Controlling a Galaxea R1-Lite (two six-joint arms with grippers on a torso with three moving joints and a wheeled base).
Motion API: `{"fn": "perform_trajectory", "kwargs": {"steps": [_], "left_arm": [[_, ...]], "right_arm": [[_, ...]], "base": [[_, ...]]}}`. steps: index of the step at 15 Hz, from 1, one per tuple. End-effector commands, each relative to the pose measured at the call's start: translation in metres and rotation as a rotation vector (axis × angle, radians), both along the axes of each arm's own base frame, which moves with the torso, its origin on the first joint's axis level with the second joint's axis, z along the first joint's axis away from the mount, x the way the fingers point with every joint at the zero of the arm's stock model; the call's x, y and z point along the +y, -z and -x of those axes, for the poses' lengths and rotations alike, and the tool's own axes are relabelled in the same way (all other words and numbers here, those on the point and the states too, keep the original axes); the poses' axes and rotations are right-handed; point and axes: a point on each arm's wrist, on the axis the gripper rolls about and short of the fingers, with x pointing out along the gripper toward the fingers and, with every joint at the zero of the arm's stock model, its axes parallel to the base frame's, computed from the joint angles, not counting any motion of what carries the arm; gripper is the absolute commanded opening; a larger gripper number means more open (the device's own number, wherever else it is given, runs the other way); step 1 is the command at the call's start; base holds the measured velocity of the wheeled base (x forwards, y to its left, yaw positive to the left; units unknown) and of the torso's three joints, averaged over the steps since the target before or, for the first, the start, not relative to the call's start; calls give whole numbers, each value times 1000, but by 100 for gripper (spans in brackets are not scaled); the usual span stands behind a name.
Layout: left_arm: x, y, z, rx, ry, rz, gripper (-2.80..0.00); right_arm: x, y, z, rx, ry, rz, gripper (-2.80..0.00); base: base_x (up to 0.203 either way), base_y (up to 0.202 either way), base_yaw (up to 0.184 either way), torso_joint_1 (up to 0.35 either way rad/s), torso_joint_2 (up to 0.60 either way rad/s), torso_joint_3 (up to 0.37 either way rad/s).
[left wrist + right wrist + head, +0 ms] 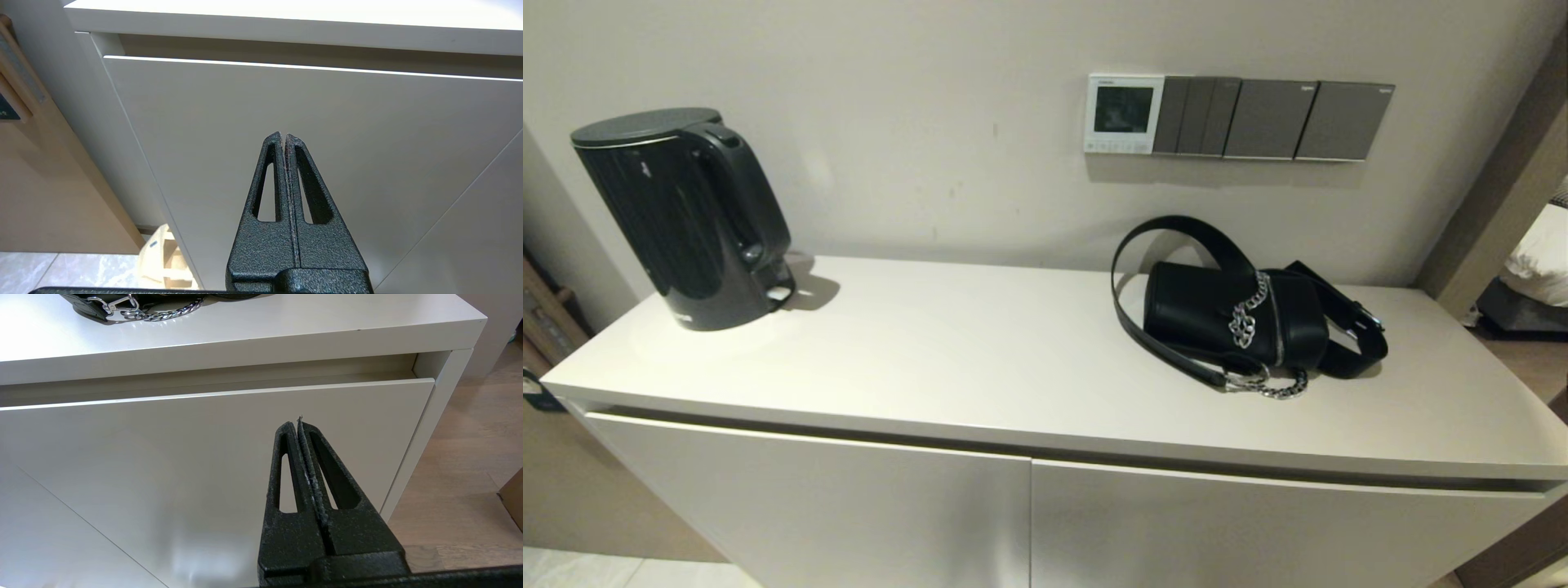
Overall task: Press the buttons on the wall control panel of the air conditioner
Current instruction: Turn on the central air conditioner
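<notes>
Panel (1124, 113) sat on the wall above the cabinet (1013, 359), white, screen dark, its buttons (1118, 147) a pale row along the bottom edge, grey switch plates (1274, 119) touching its right side. Bag (1241, 314) lay on the cabinet top below it; kettle (686, 216) stood far left. My left gripper (284, 136) was closed, empty, low before the cabinet door. My right gripper (299, 424) was likewise closed and empty, before the right door, well below the panel.
</notes>
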Motion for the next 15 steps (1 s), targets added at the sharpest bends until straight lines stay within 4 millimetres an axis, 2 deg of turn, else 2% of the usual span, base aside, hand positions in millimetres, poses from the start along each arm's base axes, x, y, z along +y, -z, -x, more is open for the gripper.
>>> {"fn": "perform_trajectory", "kwargs": {"steps": [1, 15], "left_arm": [[0, 0, 0, -1, 0, 0, -280], [0, 0, 0, -1, 0, 0, -280]], "right_arm": [[0, 0, 0, 0, -1, 0, -280], [0, -2, 0, -15, 3, 17, -280]], "base": [[0, 0, 0, 0, 0, 0], [0, 0, 0, 0, 0, 0]]}}
